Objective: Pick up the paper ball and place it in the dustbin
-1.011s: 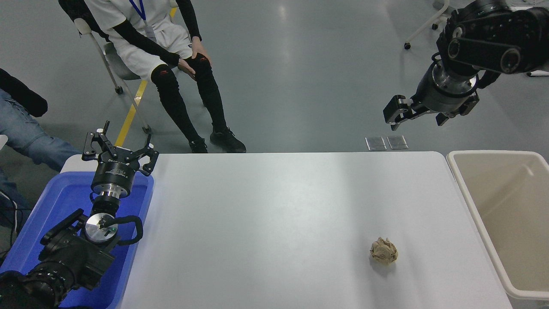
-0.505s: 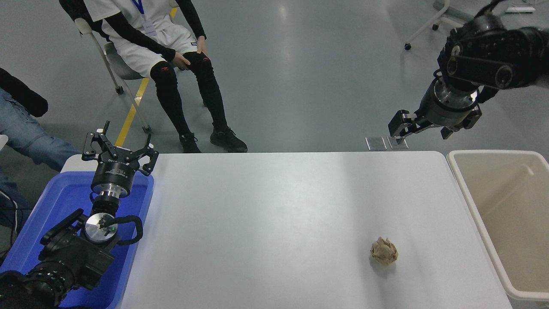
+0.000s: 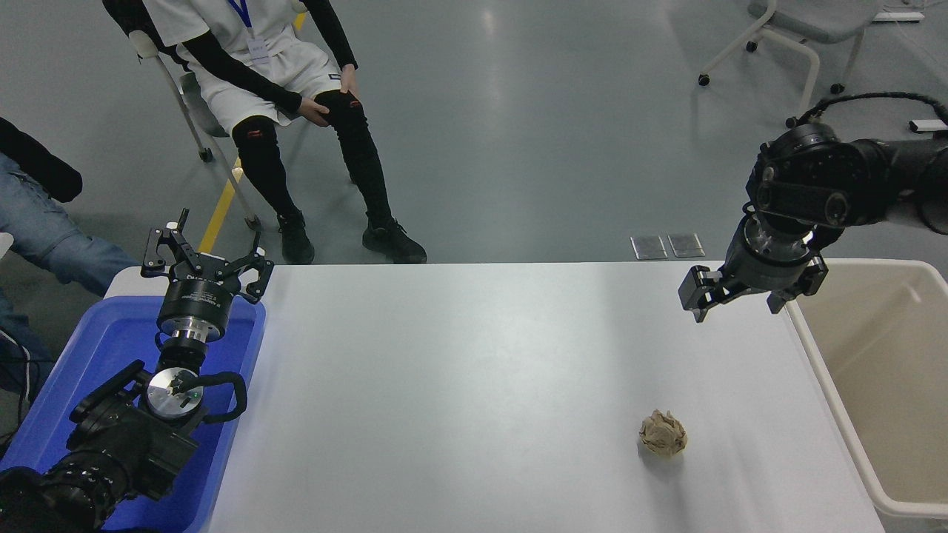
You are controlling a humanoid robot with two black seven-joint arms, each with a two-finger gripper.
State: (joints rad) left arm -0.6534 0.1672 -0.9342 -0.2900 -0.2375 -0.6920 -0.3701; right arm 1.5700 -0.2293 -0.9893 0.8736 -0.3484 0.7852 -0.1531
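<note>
The paper ball (image 3: pixel 663 433) lies on the white bench (image 3: pixel 474 385) toward its near right corner, resting alone on the surface with bare bench all around it. It is a crumpled tan wad with a small shadow under it.

The dustbin (image 3: pixel 815 348), beige with a thick rounded rim, stands just off the bench's right edge; its long rim runs alongside that edge, and its inside shows only smooth walls.

The right gripper (image 3: pixel 733 300) hangs over the far right corner of the bench, close to the dustbin's far left corner, pointing down. Its fingers are spread apart and nothing is between them. It is well apart from the paper ball, which sits nearer the camera.

The left gripper (image 3: pixel 206 255) is parked at the far left corner of the bench above a bright blue tray (image 3: pixel 74 385), its fingers splayed wide and holding nothing. The tray sits along the bench's left edge.

Beyond the bench's far edge a person (image 3: pixel 289 96) in white shorts and black leggings sits on a chair, hands at the knees. Another person's jeans-clad leg (image 3: pixel 52 237) shows at the left edge of the view. An empty wheeled chair (image 3: pixel 800 37) stands on the grey floor at the far right.
</note>
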